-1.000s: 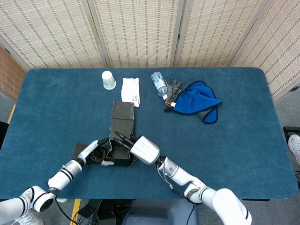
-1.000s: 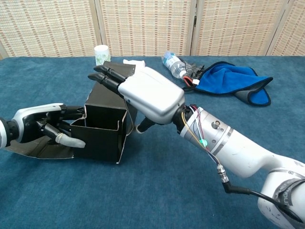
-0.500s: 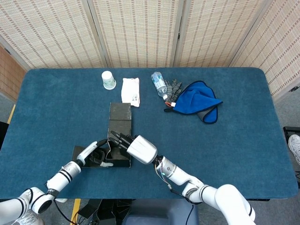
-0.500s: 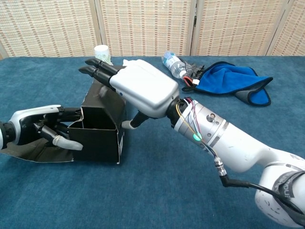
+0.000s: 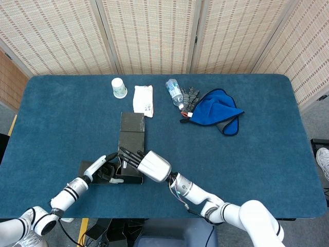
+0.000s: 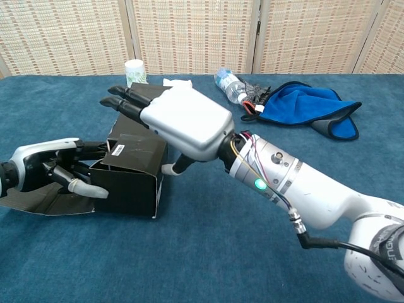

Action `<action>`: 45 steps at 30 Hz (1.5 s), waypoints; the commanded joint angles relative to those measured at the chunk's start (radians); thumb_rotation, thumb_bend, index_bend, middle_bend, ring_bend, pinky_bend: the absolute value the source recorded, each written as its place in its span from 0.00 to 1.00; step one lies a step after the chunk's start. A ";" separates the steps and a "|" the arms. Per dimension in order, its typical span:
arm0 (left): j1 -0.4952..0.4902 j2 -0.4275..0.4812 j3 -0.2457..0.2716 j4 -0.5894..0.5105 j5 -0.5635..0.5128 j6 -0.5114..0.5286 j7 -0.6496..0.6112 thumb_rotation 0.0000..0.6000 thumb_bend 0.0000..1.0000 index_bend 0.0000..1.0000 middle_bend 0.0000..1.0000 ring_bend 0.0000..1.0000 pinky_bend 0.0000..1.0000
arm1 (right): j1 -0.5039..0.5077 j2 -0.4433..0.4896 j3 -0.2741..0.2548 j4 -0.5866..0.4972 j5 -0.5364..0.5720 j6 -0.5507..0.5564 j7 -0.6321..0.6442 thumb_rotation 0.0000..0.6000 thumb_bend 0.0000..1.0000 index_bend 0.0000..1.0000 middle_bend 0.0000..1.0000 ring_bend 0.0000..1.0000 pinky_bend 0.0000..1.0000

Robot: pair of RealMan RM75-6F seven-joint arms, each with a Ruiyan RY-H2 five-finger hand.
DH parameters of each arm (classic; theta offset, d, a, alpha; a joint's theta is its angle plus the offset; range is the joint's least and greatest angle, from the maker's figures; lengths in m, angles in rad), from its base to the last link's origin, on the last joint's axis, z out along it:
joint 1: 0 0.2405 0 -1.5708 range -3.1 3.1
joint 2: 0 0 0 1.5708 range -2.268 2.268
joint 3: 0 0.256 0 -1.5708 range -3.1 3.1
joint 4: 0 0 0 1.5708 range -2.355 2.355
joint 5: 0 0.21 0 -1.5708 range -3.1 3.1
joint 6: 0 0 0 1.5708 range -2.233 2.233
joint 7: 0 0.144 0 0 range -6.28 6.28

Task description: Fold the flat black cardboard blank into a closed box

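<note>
Chest view shows the worktop (image 6: 208,265) covered with a dark blue, felt-like cloth, which probably keeps the cardboard from sliding. On its near left part stands the black cardboard box (image 6: 129,173), half formed: matte stiff walls are upright, one flap (image 6: 38,201) lies flat on the left, and a long lid panel (image 5: 131,126) stretches away behind. The right robot hand (image 6: 180,120), with a smooth silver shell and black fingers, hovers flat over the box opening; its fingers are straight and together and it grips nothing. I judge it is pushing a top flap down. The left robot hand (image 6: 53,169) has its fingers curled against the left wall, apparently to steady the box; whether it really pinches the wall, I cannot tell. Far behind lie a soft blue cloth (image 6: 309,107), a clear plastic bottle (image 6: 228,85) and a white paper cup (image 6: 135,71).
</note>
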 commanded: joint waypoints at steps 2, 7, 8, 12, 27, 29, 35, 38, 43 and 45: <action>0.003 0.002 0.002 0.001 0.000 0.004 0.001 1.00 0.10 0.22 0.19 0.65 0.88 | 0.008 -0.018 -0.010 0.043 -0.024 0.031 0.042 1.00 0.00 0.00 0.01 0.55 0.91; 0.003 0.002 0.008 0.005 0.009 0.011 0.001 1.00 0.10 0.22 0.19 0.65 0.88 | 0.013 -0.026 -0.019 0.078 -0.037 0.045 0.080 1.00 0.00 0.04 0.12 0.61 0.93; 0.003 0.000 0.008 0.008 0.011 0.013 0.003 1.00 0.10 0.22 0.19 0.65 0.88 | 0.014 -0.027 -0.020 0.081 -0.037 0.042 0.082 1.00 0.00 0.07 0.13 0.61 0.93; 0.001 -0.008 0.012 0.023 0.024 0.024 0.020 1.00 0.10 0.22 0.19 0.65 0.88 | 0.019 -0.026 -0.028 0.087 -0.039 0.024 0.088 1.00 0.00 0.12 0.19 0.63 0.94; -0.009 -0.026 0.027 0.062 0.052 0.048 0.062 1.00 0.10 0.22 0.19 0.65 0.88 | 0.054 0.025 -0.033 0.033 -0.026 -0.084 0.073 1.00 0.00 0.30 0.29 0.66 0.96; -0.012 -0.028 0.027 0.066 0.051 0.048 0.064 1.00 0.10 0.21 0.19 0.65 0.88 | 0.061 0.037 -0.034 0.014 -0.025 -0.102 0.065 1.00 0.00 0.30 0.30 0.66 0.96; -0.020 -0.033 0.029 0.076 0.057 0.050 0.061 1.00 0.10 0.21 0.19 0.65 0.88 | 0.069 0.065 -0.029 -0.044 -0.015 -0.139 0.027 1.00 0.00 0.31 0.31 0.67 0.96; -0.025 -0.034 0.032 0.083 0.061 0.050 0.064 1.00 0.10 0.21 0.18 0.65 0.87 | 0.067 0.076 -0.031 -0.064 -0.013 -0.148 0.014 1.00 0.01 0.32 0.31 0.67 0.96; -0.030 -0.040 0.033 0.093 0.063 0.053 0.058 1.00 0.10 0.20 0.18 0.65 0.87 | 0.062 0.091 -0.036 -0.087 -0.013 -0.156 -0.002 1.00 0.04 0.34 0.33 0.68 0.97; -0.031 -0.042 0.036 0.096 0.065 0.055 0.056 1.00 0.10 0.20 0.18 0.65 0.87 | 0.060 0.094 -0.033 -0.092 -0.013 -0.150 -0.003 1.00 0.05 0.35 0.33 0.68 0.97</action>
